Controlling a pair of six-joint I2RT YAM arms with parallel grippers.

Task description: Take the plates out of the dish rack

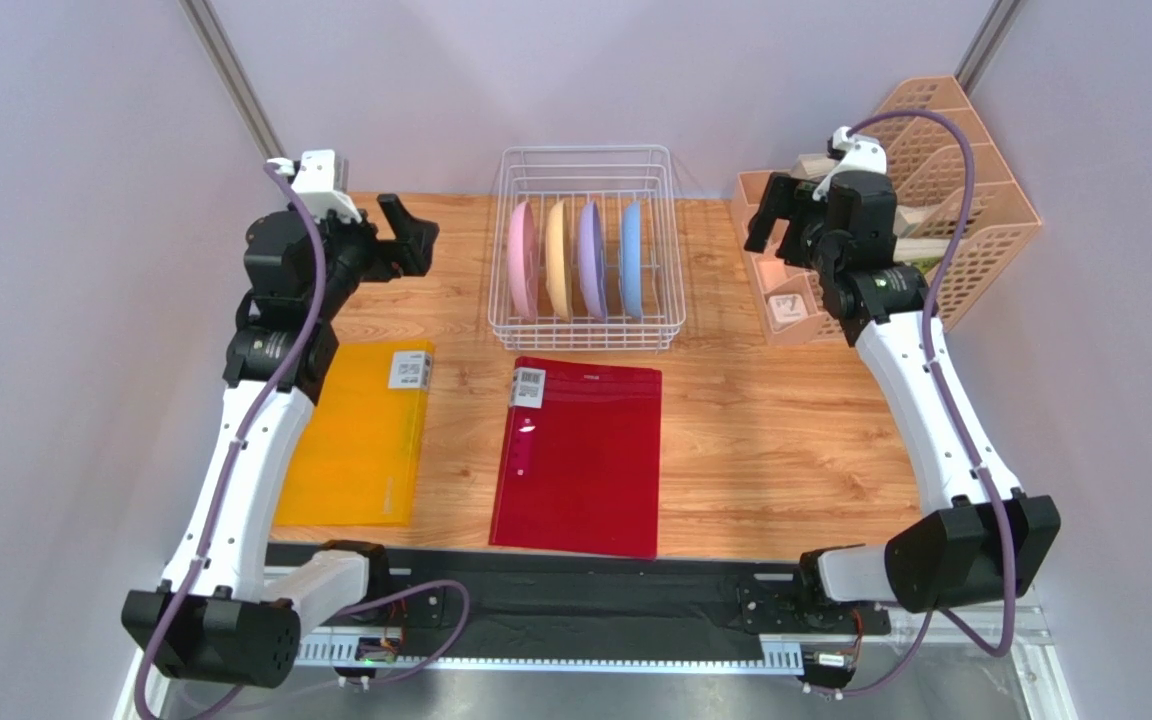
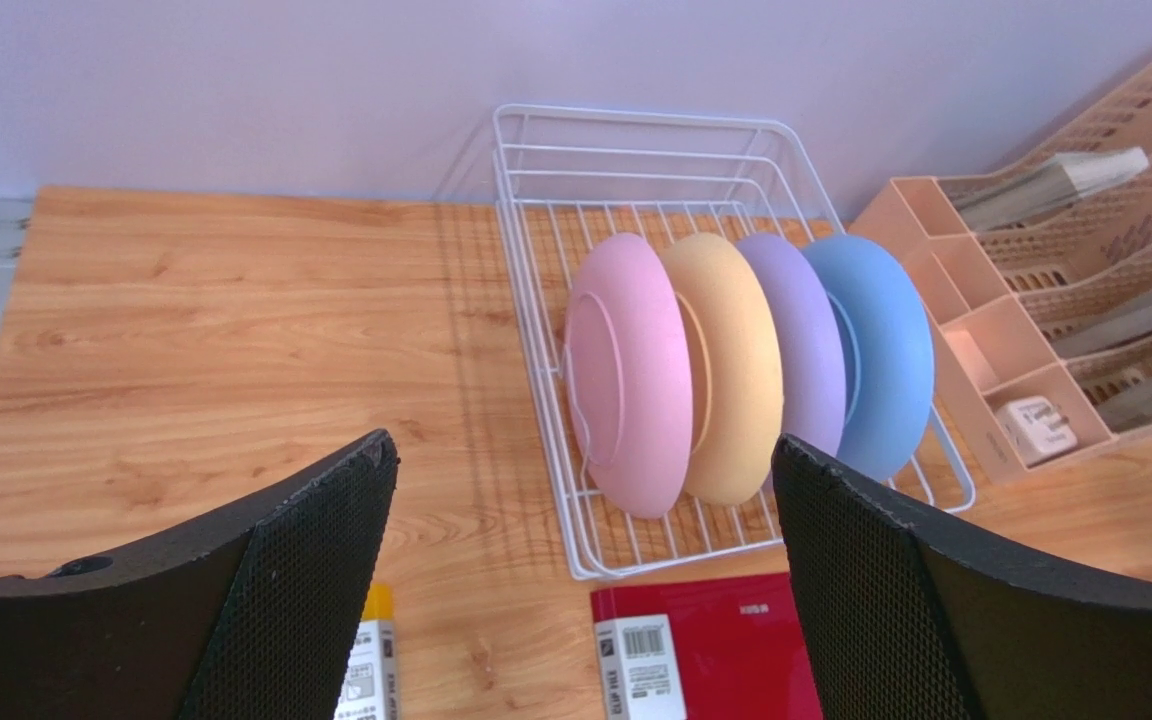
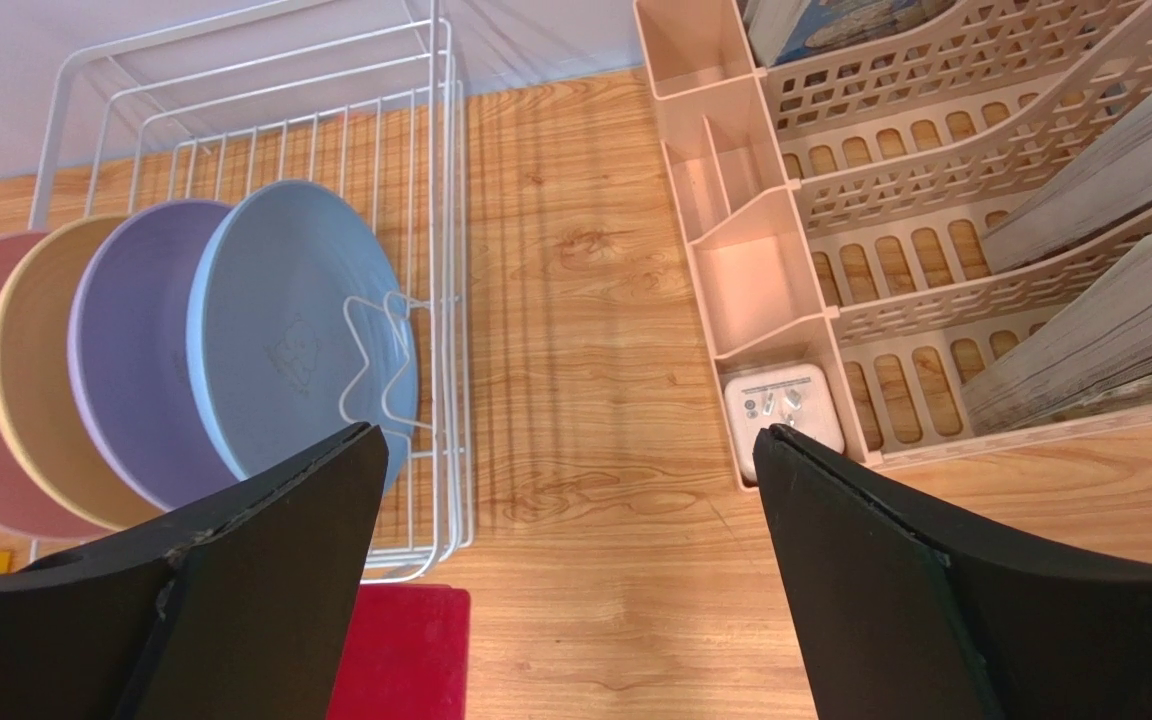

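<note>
The overhead camera is looking steeply down from high behind the near edge of the table (image 1: 778, 435), taking in all of it. Each wrist camera is looking forward and down from much nearer: the left is centring the dish rack (image 2: 642, 165), the right is showing it at upper left, so all three views are sharing it.

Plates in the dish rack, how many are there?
4, standing on edge in the dish rack: pink plate leftmost, then tan-yellow plate, lilac plate, light blue plate rightmost. None seems hidden.
</note>
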